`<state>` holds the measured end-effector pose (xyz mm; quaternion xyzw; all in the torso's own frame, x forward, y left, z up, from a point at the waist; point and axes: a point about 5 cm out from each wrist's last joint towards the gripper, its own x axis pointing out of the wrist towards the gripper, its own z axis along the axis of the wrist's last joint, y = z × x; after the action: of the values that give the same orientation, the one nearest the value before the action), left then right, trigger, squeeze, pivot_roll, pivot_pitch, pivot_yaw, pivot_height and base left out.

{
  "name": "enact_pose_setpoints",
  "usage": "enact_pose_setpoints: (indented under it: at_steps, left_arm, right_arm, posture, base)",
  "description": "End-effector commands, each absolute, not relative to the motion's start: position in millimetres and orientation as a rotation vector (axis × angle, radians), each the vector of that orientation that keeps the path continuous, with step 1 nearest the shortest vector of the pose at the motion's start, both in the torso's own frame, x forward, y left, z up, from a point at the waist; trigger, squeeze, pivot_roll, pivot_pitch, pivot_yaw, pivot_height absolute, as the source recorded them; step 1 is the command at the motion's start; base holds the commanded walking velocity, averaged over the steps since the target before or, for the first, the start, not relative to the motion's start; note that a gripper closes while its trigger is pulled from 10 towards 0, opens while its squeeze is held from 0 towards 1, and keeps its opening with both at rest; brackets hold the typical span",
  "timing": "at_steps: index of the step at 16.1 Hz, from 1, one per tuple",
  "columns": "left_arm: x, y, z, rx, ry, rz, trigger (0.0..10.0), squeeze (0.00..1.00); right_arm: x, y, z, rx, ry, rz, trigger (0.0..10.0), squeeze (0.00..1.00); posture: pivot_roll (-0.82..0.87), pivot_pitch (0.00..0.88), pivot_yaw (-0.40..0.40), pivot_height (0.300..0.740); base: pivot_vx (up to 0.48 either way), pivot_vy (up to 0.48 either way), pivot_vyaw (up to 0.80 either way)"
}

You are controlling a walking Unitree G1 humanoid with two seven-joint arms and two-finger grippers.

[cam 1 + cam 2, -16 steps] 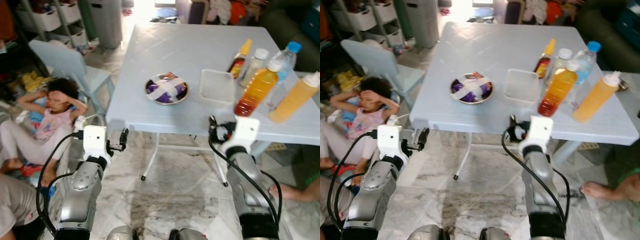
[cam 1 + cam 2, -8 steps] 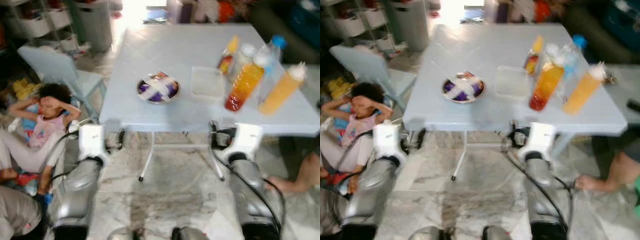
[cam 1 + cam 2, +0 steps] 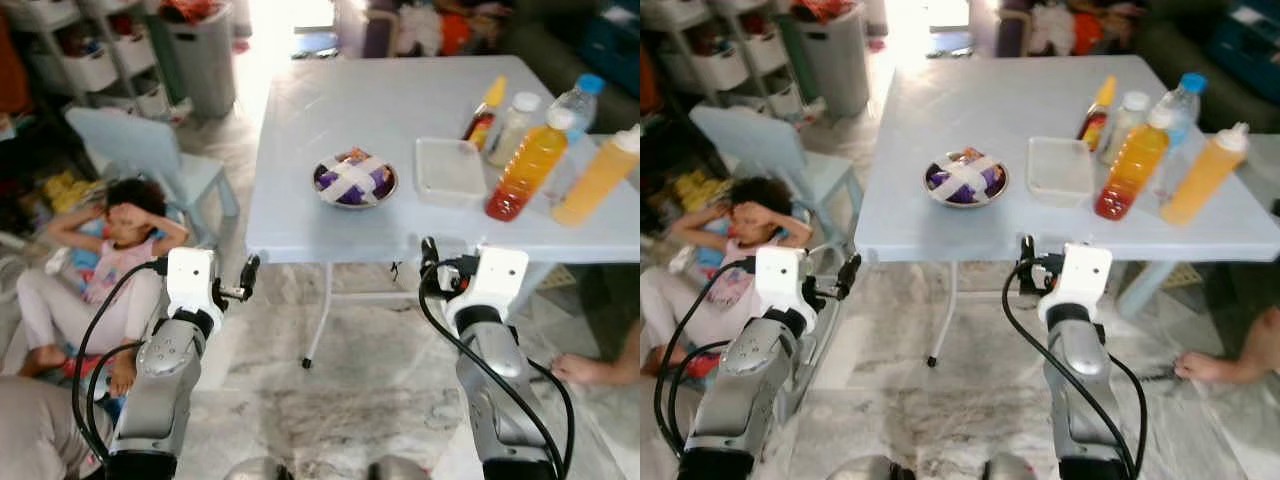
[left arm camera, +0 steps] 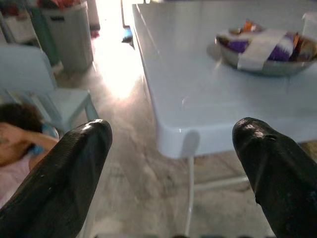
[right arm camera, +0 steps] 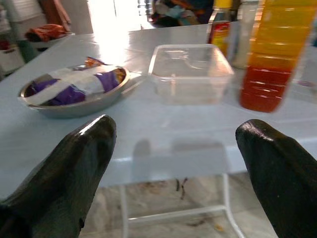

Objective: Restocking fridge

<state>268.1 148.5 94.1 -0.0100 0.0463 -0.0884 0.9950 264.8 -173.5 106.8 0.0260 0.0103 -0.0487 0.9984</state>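
Tall orange-liquid bottles (image 3: 524, 167) upright on pale blue plastic table (image 3: 330, 225), left gripper (image 4: 173, 168) and right gripper (image 5: 173, 158) spread, empty, before its near edge.

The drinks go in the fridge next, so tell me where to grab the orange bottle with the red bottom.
Grip the bottle around its straight middle, below the narrowing neck, probably with the right claw coming from the near table edge. It stands upright near that edge, with other bottles close behind and beside it.
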Motion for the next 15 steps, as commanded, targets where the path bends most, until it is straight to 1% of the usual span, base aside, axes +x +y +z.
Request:
enact_pose_setpoints:
  at_steps: [1,5,7,12,15]
  left_arm:
    - [267.4,142.5,102.7,-0.01,0.052,-0.178,10.0,0.0]
    - [256.8,143.8,110.8,-0.009,0.02,-0.152,10.0,0.0]
    - [255.6,143.9,109.3,-0.04,0.024,-0.167,10.0,0.0]
    - [254.5,142.8,111.4,-0.037,0.018,-0.171,10.0,0.0]
    - [254.8,142.9,111.3,-0.036,0.017,-0.169,10.0,0.0]
  right_arm:
    - [264.5,-177.1,111.4,0.044,0.014,-0.108,10.0,0.0]
    - [254.8,-177.7,115.4,0.052,0.011,-0.12,10.0,0.0]
    - [251.0,-175.7,115.4,0.018,0.013,-0.098,10.0,0.0]
    - [250.7,-177.4,118.7,0.014,0.012,-0.11,10.0,0.0]
    - [250.5,-176.3,117.6,0.037,0.019,-0.106,10.0,0.0]
  posture:
    - [-0.05,0.0,0.038,0.74]
    - [-0.05,0.0,0.036,0.74]
    - [-0.06,0.0,0.036,0.74]
    - [-0.06,0.0,0.036,0.74]
    - [-0.06,0.0,0.035,0.74]
  base:
    - [0.0,0.0,0.0]
    - [0.0,0.0,0.0]
    - [0.0,0.0,0.0]
    - [0.401,0.0,0.53]
    - [0.447,0.0,0.0]
